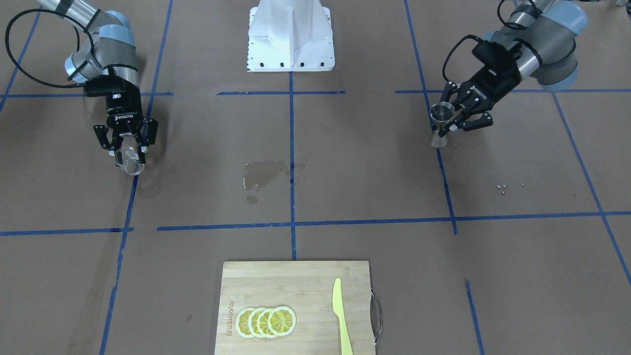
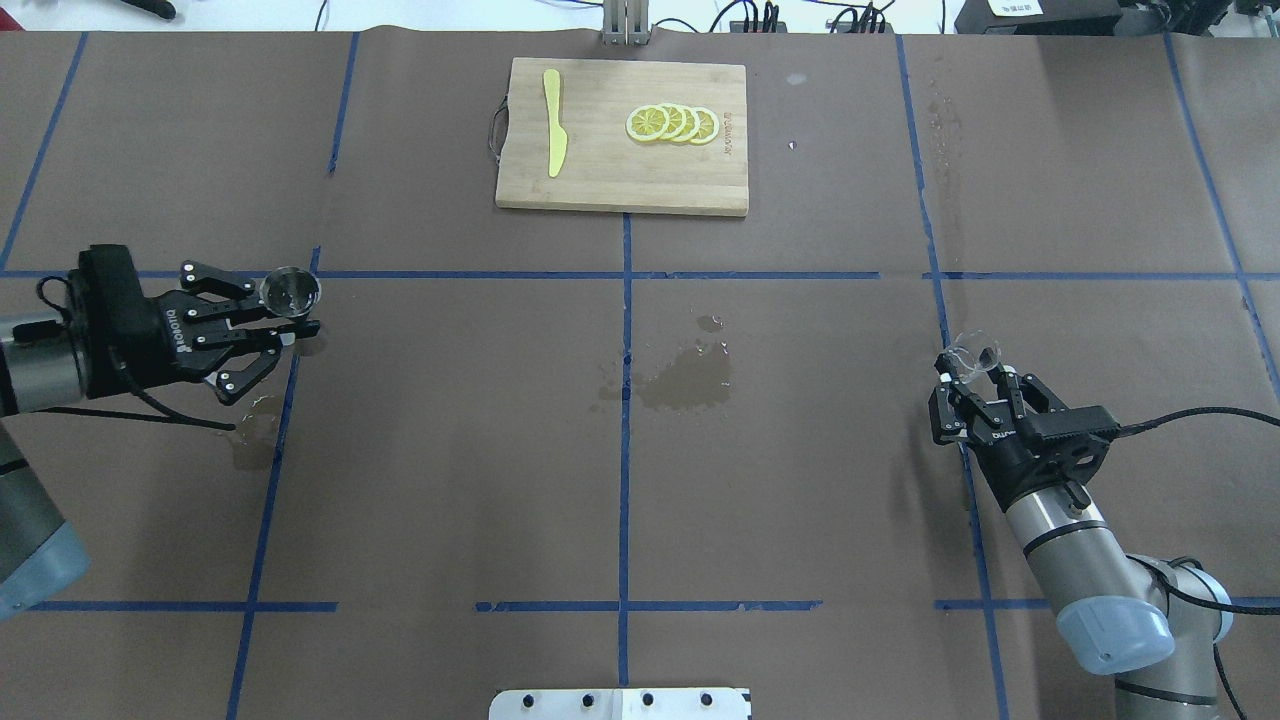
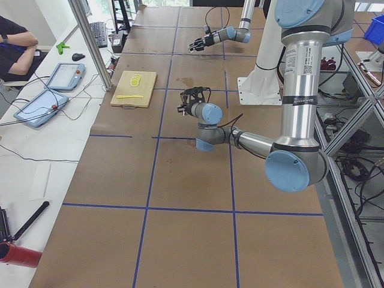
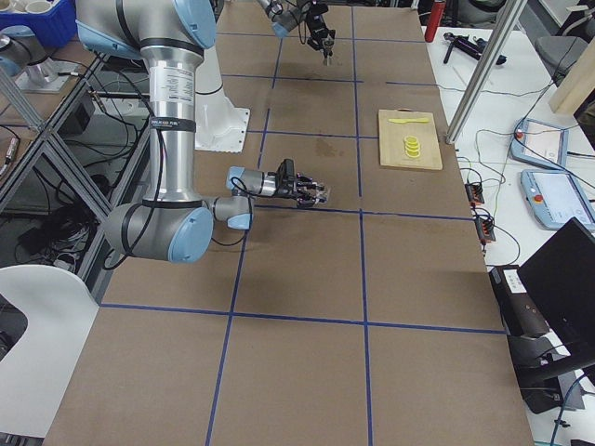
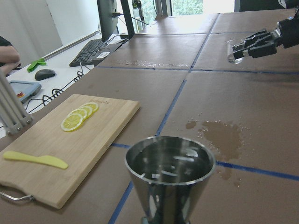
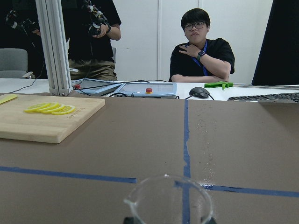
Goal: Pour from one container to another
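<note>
White "ROBOTIQ" on left hand (image 2: 293,322)

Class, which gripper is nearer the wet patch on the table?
Right. The right gripper, holding the glass tumbler, sits right of the wet patch; the left gripper, holding the jigger, is farther away on its left.

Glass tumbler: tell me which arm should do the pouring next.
Left, most likely. The right gripper holds the glass tumbler; the left gripper holds the jigger upright, open end up.

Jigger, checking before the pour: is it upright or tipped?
Upright. The jigger has its wide mouth facing up in the left claw.
</note>
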